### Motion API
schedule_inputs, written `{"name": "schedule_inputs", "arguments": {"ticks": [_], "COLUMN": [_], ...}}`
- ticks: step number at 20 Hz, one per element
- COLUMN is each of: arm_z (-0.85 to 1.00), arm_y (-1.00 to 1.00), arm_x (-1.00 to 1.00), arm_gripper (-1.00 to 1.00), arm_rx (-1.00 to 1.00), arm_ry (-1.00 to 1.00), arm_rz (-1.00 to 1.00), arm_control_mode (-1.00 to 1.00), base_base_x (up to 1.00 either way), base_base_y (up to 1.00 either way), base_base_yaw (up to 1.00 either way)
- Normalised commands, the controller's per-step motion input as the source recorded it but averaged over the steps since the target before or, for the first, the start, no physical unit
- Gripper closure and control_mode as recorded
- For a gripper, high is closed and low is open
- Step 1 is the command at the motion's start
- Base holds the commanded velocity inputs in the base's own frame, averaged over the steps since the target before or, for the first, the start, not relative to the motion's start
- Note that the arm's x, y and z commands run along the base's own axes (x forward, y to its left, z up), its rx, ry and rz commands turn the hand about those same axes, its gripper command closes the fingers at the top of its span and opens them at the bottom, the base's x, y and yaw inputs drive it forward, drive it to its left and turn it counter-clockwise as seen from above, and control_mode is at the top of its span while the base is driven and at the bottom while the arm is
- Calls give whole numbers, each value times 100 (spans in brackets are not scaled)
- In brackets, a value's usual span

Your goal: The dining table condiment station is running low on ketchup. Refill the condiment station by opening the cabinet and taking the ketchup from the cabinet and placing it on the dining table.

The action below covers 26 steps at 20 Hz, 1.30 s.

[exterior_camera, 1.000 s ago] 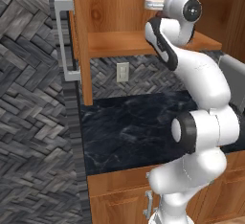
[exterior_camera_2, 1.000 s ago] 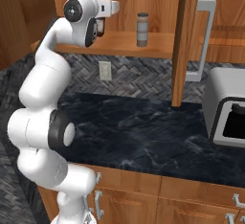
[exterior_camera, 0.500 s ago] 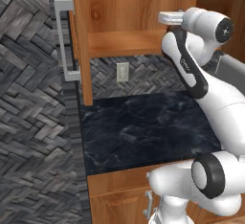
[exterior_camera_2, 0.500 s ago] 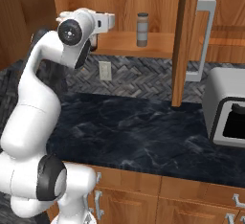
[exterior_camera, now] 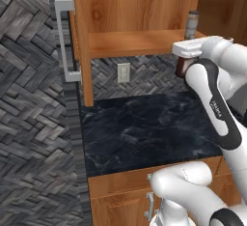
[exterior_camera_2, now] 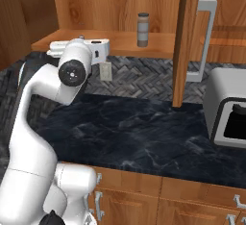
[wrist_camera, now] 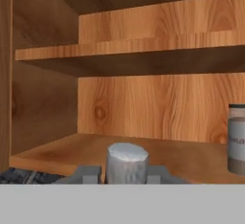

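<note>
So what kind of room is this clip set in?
A kitchen, rendered: an open wooden wall cabinet with a grey can on its shelf, a black marble counter over wooden base cabinets, and a herringbone tile backsplash.

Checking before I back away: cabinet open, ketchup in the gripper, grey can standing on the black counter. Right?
No. The grey can stands upright on the cabinet shelf, not the counter; the right base view shows it. The cabinet is open and the gripper holds the ketchup.
</note>
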Motion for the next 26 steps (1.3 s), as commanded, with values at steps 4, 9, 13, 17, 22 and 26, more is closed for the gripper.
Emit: {"name": "schedule_inputs", "arguments": {"ticks": [4,9,13,17,22,26], "arm_z": [-44,-15,-1,0,0,0], "arm_y": [30,18,11,0,0,0], "arm_x": [-59,-4,-7,0,0,0], "arm_gripper": [100,100,100,100,100,100], "arm_rx": [-1,-8,-6,0,0,0], "arm_ry": [1,0,-1,0,0,0], "arm_rz": [2,4,0,0,0,0], "arm_control_mode": [-100,-100,100,100,100,100], "base_base_x": [0,0,-23,-55,-24,-12], "base_base_y": [0,0,12,1,0,0], "base_base_yaw": [0,0,-8,-72,-96,-99]}}
